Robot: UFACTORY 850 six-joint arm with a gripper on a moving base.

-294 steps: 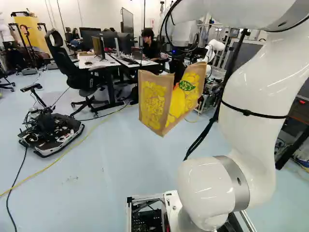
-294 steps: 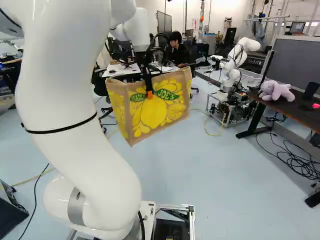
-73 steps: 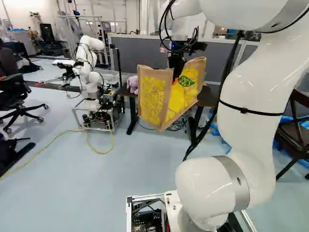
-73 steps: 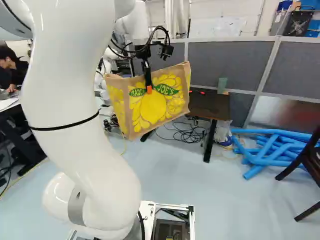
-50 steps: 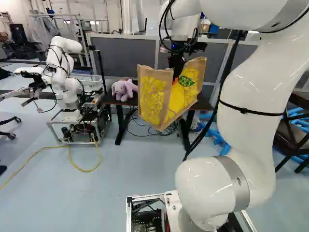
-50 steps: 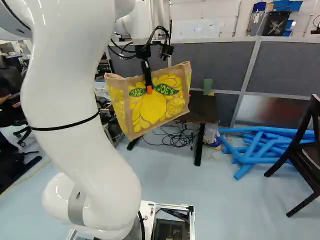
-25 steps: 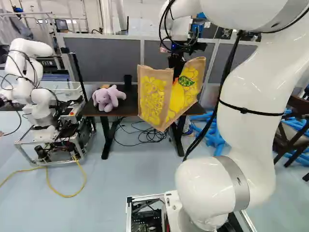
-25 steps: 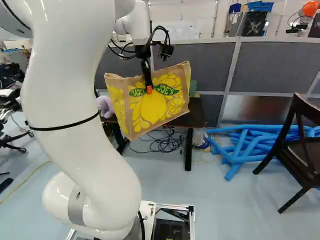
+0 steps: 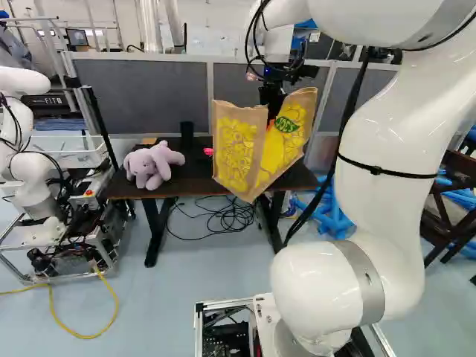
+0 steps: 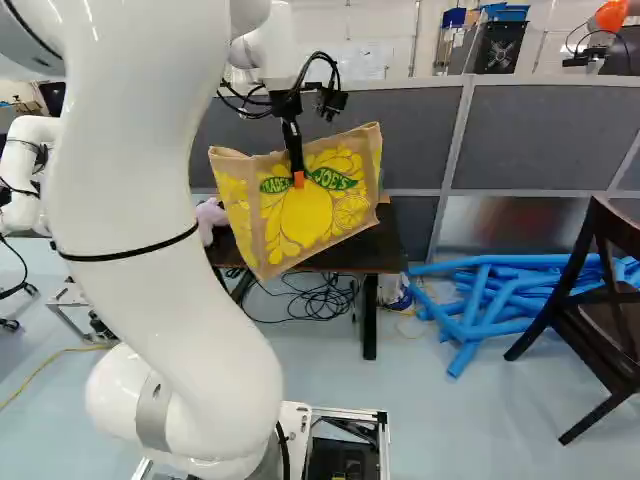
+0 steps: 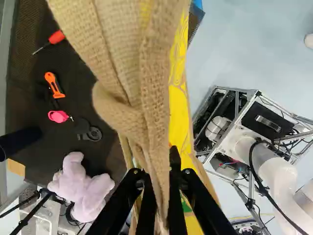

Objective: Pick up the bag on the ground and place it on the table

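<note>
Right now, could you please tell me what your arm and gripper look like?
My arm is glossy white with smooth, rounded segments. A silver-grey band circles a low joint, a thin black strap rings a thick segment, and black cables run along the outside. The gripper is black, with two jointed fingers and orange pads.

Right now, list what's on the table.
Plush, red screwdriver, orange cutter, pink tag and black cylinder, among others. The bag hides part of the table in every view.

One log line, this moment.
hand shut on printed shopping bag | bag hanging, not set down | table ahead, lilac plush toy on it | placement pending
</note>
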